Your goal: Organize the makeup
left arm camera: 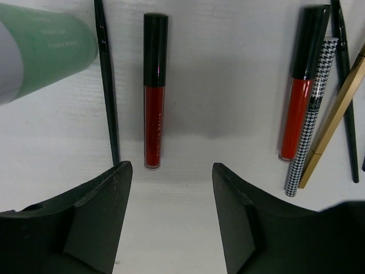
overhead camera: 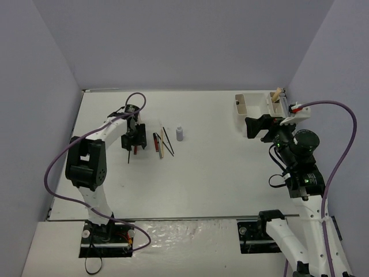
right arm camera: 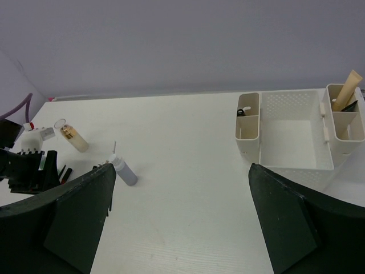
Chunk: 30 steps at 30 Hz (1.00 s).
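- Makeup [overhead camera: 157, 142] lies mostly loose on the table, well to the left of the white box [overhead camera: 241, 107], which sits at the far right corner.
- A few pieces are already in the white box, among them a tan stick [right arm camera: 347, 90] that leans tilted in its far right-hand compartment.
- Of the loose pieces, a grey-purple bottle [overhead camera: 180, 134] stands closest to the white box, upright and alone.
- Farther from the box comes a cluster lying flat and roughly side by side: a black pencil [left arm camera: 348, 91], a gold stick [left arm camera: 336, 114], a houndstooth-patterned pencil [left arm camera: 312, 125] and a red tube [left arm camera: 299, 91] with a black cap, some of them touching or crossing.
- Farther still lies a second red tube [left arm camera: 154, 91], apart from the cluster, with a thin black brush [left arm camera: 107, 85] just beyond it.
- A green bottle [left arm camera: 45, 54] lies on its side at the far end of the row from the box, and an amber bottle [right arm camera: 74, 138] lies near it.
- The left gripper [left arm camera: 171, 171] is low over the table on the side farthest from the box, jaws apart and empty, its tips just short of the second red tube's base.
- The right gripper [right arm camera: 181, 168] hangs just to the near side of the white box, jaws spread wide, holding nothing.
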Tool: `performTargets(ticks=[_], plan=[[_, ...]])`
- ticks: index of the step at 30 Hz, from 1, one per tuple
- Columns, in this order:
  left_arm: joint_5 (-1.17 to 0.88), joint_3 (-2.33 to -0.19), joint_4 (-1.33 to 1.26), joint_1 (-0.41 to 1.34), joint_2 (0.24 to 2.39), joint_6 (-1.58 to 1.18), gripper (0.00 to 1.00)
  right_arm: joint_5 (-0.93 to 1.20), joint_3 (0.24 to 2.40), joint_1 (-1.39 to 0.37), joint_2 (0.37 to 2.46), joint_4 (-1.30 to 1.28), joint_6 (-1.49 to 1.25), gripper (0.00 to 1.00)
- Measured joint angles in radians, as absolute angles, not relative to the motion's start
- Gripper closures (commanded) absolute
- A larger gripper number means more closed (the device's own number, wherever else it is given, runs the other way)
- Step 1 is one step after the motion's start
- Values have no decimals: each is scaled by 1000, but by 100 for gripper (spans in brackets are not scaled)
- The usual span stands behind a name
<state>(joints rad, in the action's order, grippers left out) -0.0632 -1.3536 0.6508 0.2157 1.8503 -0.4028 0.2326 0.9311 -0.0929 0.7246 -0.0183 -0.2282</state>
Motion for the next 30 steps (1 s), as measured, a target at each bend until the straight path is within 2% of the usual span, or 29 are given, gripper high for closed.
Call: performTargets(ticks=[11,18,22,26,30], plan=[[-57,-1363,646,216,1936,-395,50,236,909,-132,709,-27,-210,0],[-48,-1363,629,216,1939,-394,60,236,907,-140,696,-27,-201,0],[-49,-1361,619,217,1939,-394,67,236,907,-145,692,-27,-201,0],[-51,-1358,613,224,1938,-402,88,236,905,-145,688,-27,-200,0],[-50,-1335,602,241,1923,-417,95,235,899,-145,682,-28,-200,0]])
